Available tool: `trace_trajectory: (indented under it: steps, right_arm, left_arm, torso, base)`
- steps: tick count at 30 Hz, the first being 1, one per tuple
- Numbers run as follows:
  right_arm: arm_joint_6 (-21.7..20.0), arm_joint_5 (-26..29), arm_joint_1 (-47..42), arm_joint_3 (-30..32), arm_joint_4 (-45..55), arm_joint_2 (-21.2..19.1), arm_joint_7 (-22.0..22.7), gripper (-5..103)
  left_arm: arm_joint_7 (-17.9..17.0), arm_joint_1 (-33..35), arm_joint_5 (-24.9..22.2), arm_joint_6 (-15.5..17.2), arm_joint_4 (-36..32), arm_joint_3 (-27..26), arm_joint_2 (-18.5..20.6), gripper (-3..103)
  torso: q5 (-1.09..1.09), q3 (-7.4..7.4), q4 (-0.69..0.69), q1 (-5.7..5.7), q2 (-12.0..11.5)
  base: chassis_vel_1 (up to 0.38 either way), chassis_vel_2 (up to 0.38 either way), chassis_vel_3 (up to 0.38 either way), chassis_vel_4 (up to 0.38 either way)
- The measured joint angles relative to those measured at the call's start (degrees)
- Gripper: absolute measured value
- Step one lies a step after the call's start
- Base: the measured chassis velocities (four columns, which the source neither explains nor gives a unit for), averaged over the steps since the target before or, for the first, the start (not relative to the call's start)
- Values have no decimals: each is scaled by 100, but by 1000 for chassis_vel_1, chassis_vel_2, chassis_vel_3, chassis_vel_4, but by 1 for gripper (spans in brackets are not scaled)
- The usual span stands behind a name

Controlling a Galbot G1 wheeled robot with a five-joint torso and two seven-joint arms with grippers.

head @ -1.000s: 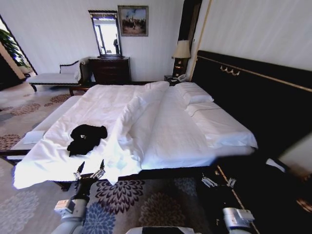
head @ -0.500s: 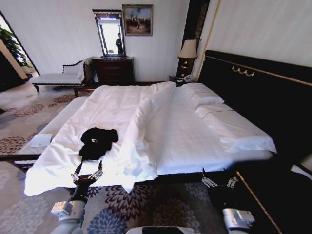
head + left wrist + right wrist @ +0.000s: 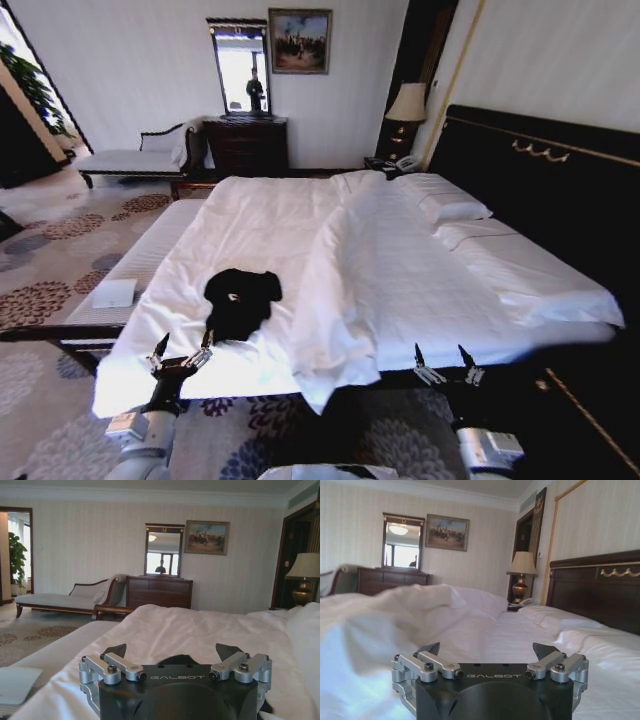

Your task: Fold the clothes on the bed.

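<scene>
The clothes (image 3: 240,298), a small black T-shirt, lie crumpled on the white duvet of the bed (image 3: 420,270) near its foot edge, left of a raised fold in the duvet. My left gripper (image 3: 182,351) hovers open at the near side edge, just short of the shirt and slightly to its left. In the left wrist view the gripper (image 3: 172,652) has its fingers spread wide, and a bit of the black shirt (image 3: 176,659) peeks over its body. My right gripper (image 3: 440,361) is open at the near side edge farther right, and the right wrist view has it (image 3: 486,649) facing the bare duvet (image 3: 395,615).
A pale striped bench (image 3: 140,262) runs along the bed's left side, with a white folded item (image 3: 113,293) on it. A chaise longue (image 3: 135,160), a dark dresser (image 3: 246,148) under a mirror and a lamp (image 3: 407,103) line the far wall. The dark headboard (image 3: 540,190) is on the right. Patterned carpet (image 3: 40,290) lies to the left.
The whole head picture has shifted: bed and shirt now sit farther right and nearer, so the camera moved. Both grippers keep their places in view and stay open.
</scene>
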Motion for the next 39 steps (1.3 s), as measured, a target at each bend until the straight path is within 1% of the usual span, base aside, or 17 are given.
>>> trace_trajectory:
  steps: [4,5,9,10,12,14,16,19,21,25,29,30,32,33,35,37,39]
  right_arm:
    - [-150,662,90,-202,143,-187,8,100]
    - [-150,662,90,-202,143,-187,8,100]
    - [-503,1329,179,-560,431,-510,-24,100]
    - [-503,1329,179,-560,431,-510,-24,100]
    - [-791,1553,284,-829,491,-703,-58,100]
    - [-993,1645,431,-974,417,-889,-82,100]
    - [-1065,1690,466,-1001,375,-958,-93,100]
    - [-1269,1917,478,-1035,327,-1107,-165,100]
    - [-1340,1951,506,-1078,313,-1158,-174,100]
    - [-1517,1969,754,-1245,131,-1279,-149,100]
    - [-1724,2054,1246,-1373,-368,-1411,74,100]
    - [-1724,2054,1246,-1373,-368,-1411,74,100]
    - [-1775,2038,1518,-1380,-731,-1481,195,100]
    - [-1781,2041,1612,-1379,-879,-1503,234,103]
    - [-1784,2066,1689,-1377,-998,-1521,263,103]
    - [-1785,2143,1731,-1366,-1047,-1527,264,96]
    - [-1776,2159,1707,-1366,-993,-1503,229,86]
  left_arm:
    - [2,10,-1,-8,2,-5,-21,100]
    - [2,10,-1,-8,2,-5,-21,100]
    - [15,31,-1,-35,3,-3,-76,100]
    - [15,31,-1,-35,3,-3,-76,100]
    - [35,63,2,-72,17,-3,-112,100]
    - [39,62,5,-79,51,13,-103,100]
    - [39,28,5,-69,78,41,-64,100]
    - [12,-143,-22,18,178,122,92,100]
    - [-3,-172,-63,46,194,115,102,100]
    - [-27,-193,-145,90,214,75,91,100]
    - [-30,-158,-81,95,193,94,46,100]
    - [-30,-158,-81,95,193,94,46,100]
    - [-30,-153,-39,100,182,106,37,100]
    - [-33,-152,-26,104,169,108,36,100]
    - [-37,-151,-22,108,155,107,36,100]
    - [-44,-148,-22,112,136,92,35,100]
    - [-45,-146,-23,112,136,82,32,100]
  torso:
    - [-3,0,0,1,0]
    - [-3,0,0,1,0]
    - [0,2,1,5,-2]
    - [0,2,1,5,-2]
    - [3,2,0,3,-2]
    - [3,0,3,-1,-1]
    - [4,0,3,-3,0]
    - [-2,-1,-1,-3,1]
    - [-3,0,-3,-3,1]
    - [-1,1,1,1,0]
    - [1,1,0,1,0]
    - [1,1,0,1,0]
    - [0,0,1,0,0]
    - [0,0,2,0,0]
    - [1,1,1,0,0]
    - [0,1,1,1,-1]
    - [0,1,0,1,-1]
  base:
    - [22,264,-6,-234]
    - [-24,194,33,-169]
    - [-34,67,40,-88]
    - [-52,28,66,-13]
    - [-64,-30,59,3]
    - [-13,-16,26,24]
    - [0,0,0,0]
    - [0,0,0,0]
    - [0,0,0,0]
    - [0,0,0,0]
    - [0,0,0,0]
    - [0,0,0,0]
    - [0,0,0,0]
    - [0,0,0,0]
    - [0,0,0,0]
    - [0,0,0,0]
    - [0,0,0,0]
